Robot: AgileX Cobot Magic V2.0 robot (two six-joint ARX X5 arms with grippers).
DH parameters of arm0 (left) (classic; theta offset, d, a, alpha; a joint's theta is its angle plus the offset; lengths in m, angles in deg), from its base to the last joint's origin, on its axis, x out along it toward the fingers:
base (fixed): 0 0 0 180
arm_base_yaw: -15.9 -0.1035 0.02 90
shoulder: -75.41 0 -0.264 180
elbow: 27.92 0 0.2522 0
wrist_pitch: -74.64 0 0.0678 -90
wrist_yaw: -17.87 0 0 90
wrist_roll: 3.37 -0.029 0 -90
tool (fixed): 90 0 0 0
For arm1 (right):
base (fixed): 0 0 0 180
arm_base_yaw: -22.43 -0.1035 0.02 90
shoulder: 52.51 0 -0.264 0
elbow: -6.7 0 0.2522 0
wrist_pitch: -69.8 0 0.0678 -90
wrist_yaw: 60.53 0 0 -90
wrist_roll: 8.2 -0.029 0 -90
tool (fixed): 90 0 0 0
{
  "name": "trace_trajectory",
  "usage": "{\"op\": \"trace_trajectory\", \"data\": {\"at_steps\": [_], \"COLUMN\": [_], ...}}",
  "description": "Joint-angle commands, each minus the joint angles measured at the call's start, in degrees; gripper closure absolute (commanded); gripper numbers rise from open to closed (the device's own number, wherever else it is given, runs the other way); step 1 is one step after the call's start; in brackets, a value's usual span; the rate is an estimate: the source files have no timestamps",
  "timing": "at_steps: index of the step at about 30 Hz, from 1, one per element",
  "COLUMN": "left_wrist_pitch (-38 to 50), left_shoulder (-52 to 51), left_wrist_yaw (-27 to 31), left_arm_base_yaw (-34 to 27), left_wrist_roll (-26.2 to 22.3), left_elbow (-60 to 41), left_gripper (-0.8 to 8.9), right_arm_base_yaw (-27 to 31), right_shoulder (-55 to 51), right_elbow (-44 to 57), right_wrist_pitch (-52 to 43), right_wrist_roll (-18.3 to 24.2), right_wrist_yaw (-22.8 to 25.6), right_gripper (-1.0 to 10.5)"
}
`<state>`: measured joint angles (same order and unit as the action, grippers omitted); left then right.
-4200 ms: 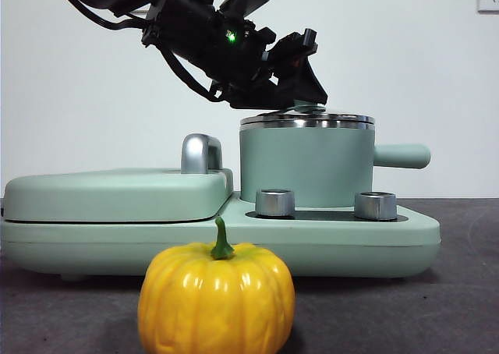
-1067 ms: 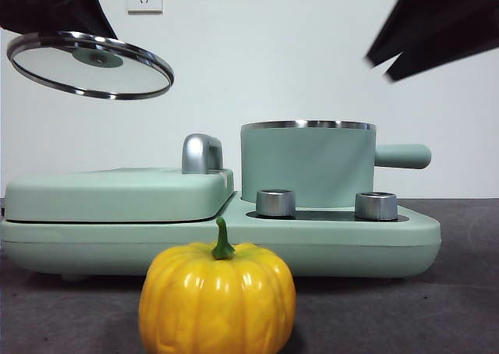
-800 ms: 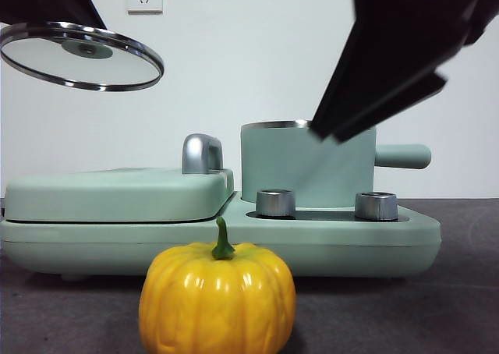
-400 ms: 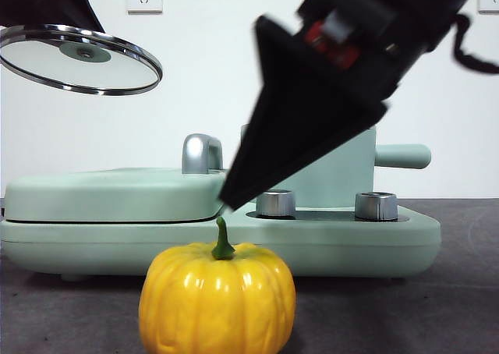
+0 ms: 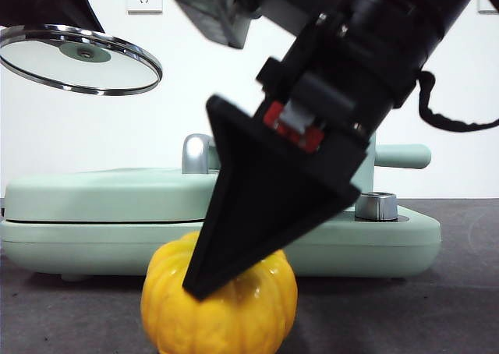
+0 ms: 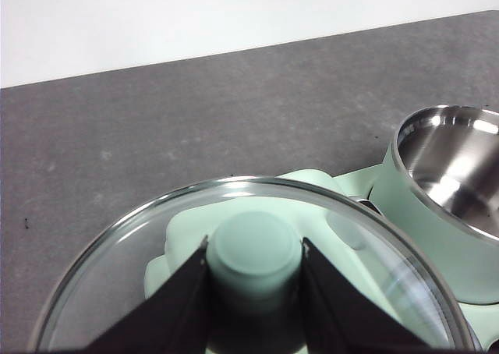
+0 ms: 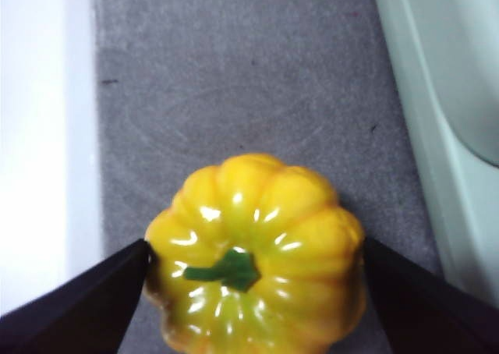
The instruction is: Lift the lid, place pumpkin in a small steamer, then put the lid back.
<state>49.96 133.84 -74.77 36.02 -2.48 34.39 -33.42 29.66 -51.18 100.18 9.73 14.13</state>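
Observation:
The lid (image 5: 78,58) hangs tilted in the air at the upper left, above the griddle. My left gripper (image 5: 66,23) is shut on its mint-green knob (image 6: 255,253), as the left wrist view shows. The small steamer (image 6: 437,198) stands uncovered, its steel inside empty. In the front view only its side handle (image 5: 401,156) shows past the arm. The pumpkin (image 5: 249,315) sits on the dark table in front of the appliance. My right gripper (image 5: 204,284) is low over it. In the right wrist view the gripper (image 7: 255,249) is open, with one jaw on each side of the pumpkin (image 7: 257,206).
The flat mint-green griddle cover (image 5: 109,194) with its chrome handle (image 5: 195,153) lies left of the steamer. A steel dial (image 5: 376,206) sits on the appliance base (image 5: 405,237). The appliance's edge (image 7: 437,136) runs close beside the pumpkin.
The lid has come off the steamer and hangs at the upper left, nearly still lately. The right arm swung down from the upper right to the pumpkin and now hides most of the steamer.

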Motion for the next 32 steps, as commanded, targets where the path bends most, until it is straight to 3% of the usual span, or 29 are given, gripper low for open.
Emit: {"op": "trace_trajectory", "data": {"at_steps": [1, 22, 32], "left_wrist_pitch": [1.7, 1.7, 1.7], "left_shoulder": [-0.1, -0.1, -0.1], "left_wrist_yaw": [0.5, 1.2, 1.2], "left_arm_base_yaw": [0.1, 0.1, 0.1], "left_wrist_roll": [-0.2, -0.4, -0.4], "left_elbow": [0.9, 0.9, 0.9], "left_gripper": [7.98, 7.98, 7.98], "right_arm_base_yaw": [-0.7, -0.6, 1.4], "right_shoulder": [2.3, -1.3, -5.6], "right_elbow": [-0.9, -4.8, -16.5], "right_wrist_pitch": [-0.4, 6.4, 21.7], "right_wrist_roll": [-1.5, -12.9, -22.6], "right_wrist_yaw": [0.2, -1.3, 0.0], "right_gripper": [5.1, 5.6, 5.7]}}
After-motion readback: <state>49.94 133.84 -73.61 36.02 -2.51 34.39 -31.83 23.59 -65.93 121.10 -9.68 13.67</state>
